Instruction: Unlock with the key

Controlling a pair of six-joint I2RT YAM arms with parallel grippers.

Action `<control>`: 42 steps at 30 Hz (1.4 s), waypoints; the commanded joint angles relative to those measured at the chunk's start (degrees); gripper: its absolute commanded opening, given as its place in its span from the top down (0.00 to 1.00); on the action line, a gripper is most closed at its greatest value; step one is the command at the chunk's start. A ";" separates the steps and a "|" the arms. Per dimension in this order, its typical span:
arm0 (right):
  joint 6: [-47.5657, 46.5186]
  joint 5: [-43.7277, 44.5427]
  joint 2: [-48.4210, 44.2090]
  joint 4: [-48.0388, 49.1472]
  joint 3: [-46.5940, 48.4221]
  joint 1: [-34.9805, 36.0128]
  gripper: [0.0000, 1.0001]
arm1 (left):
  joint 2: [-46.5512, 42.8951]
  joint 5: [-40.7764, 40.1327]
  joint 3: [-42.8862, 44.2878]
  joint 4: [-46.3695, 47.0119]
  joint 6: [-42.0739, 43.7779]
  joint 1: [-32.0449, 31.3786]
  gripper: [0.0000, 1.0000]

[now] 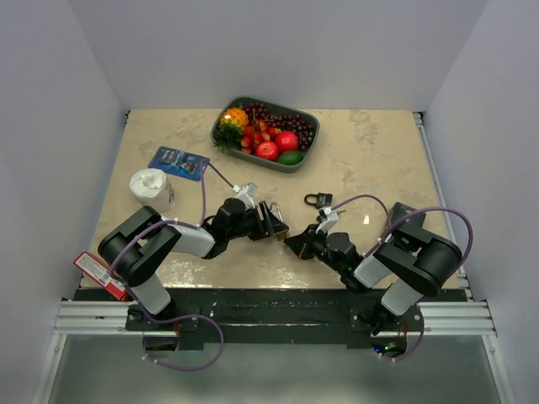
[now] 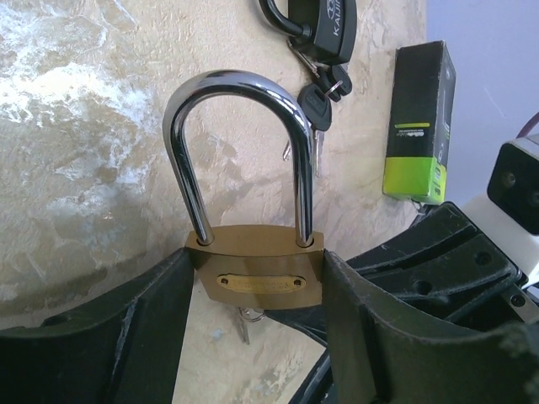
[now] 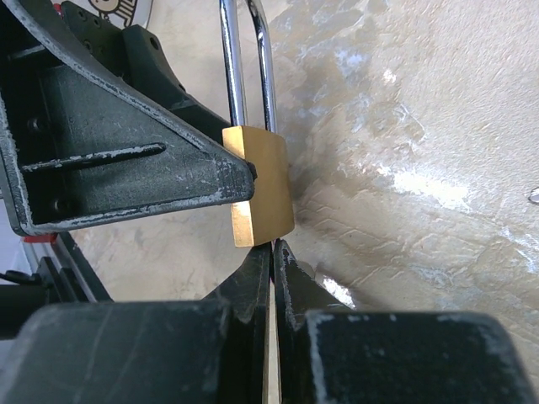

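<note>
While the half-open left gripper [image 1: 271, 220] clamps the padlock [image 2: 255, 271] above the tabletop [image 1: 379, 168] near its front edge, the closed right gripper [image 3: 271, 261] pinches the key [image 2: 245, 318] at its underside: apparently the insertion step, needing a steady twist next.

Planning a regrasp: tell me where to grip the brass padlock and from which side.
Grip the brass padlock by its body, across the two narrow ends, coming from the broad face. The shackle is round and thin; the underside must stay free for unlocking.
</note>
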 commanded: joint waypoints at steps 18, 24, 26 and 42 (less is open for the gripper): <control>2.15 -1.26 6.10 17.90 -1.13 -5.56 1.00 | -2.09 6.11 -2.92 2.24 6.38 -0.53 1.00; -0.85 -0.91 4.17 12.88 0.54 -5.13 1.00 | -0.78 4.88 -1.00 -0.75 4.81 -0.45 1.00; -0.85 -0.82 4.87 13.23 1.07 -4.77 1.00 | 0.27 4.79 -0.47 -1.54 4.36 -0.53 1.00; -1.11 7.08 2.06 13.15 -0.78 -1.35 1.00 | -0.34 -1.27 0.94 -12.17 5.15 -0.71 0.59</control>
